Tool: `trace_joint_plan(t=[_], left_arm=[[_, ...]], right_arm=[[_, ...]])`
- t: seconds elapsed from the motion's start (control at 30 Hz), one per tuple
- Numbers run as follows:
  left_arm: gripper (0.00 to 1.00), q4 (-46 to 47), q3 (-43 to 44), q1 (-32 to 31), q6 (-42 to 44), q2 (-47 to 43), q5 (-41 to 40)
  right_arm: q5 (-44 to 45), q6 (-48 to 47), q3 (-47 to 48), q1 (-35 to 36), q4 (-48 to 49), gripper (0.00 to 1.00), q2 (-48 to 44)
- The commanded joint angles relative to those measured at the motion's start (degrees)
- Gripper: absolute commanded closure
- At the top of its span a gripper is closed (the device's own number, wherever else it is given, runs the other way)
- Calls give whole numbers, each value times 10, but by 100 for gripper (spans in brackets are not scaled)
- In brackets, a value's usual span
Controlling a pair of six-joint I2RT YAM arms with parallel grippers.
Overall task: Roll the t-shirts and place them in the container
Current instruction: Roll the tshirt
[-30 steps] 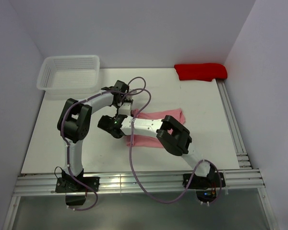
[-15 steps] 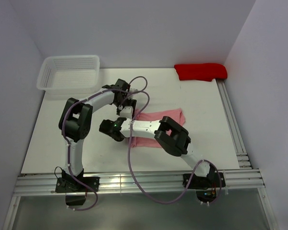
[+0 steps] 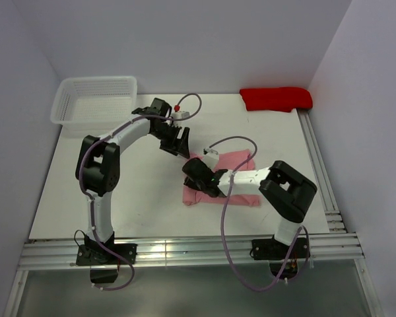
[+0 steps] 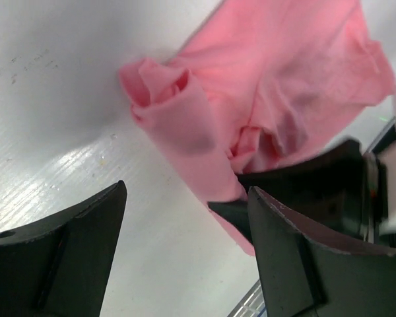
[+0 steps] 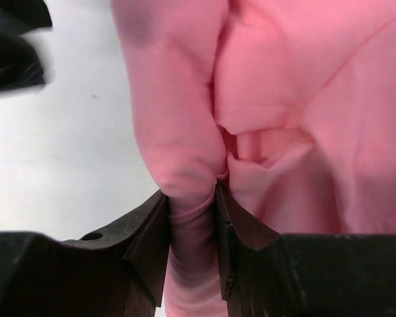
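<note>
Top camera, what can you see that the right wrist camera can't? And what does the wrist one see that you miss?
Only the top camera shows the white basket at the back left and the red cloth at the back right. Only the right wrist camera shows, up close, the right hand with its two fingers squeezing a bunched fold of cloth between them. Both show the pink t-shirt lying on the white table.
</note>
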Motion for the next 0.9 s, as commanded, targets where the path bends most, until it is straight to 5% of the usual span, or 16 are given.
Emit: trace_joint_plan(t=[0.0,0.27,0.57,0.67,0.77,0.87], left_arm=[[21,0,-16,16,47,-34,87],[19,87,-96,22,37,-13,141],[20,221,-142,21,-63,26,132],[29,221,-135,20,-88,31,72],[55,197,-121,13,-91,31,4],[67,168,-112,8,-83,28,-48]], right_arm=[[-104,20,-82,-30,224,63,-18],[-212,104,-179,-78,473,64,23],[-236,156,-216,-88,559,64,58],[-237,164,-227,-87,567,64,58],[-241,156,-226,-87,556,64,55],[-228,142,-214,-84,494,61,36]])
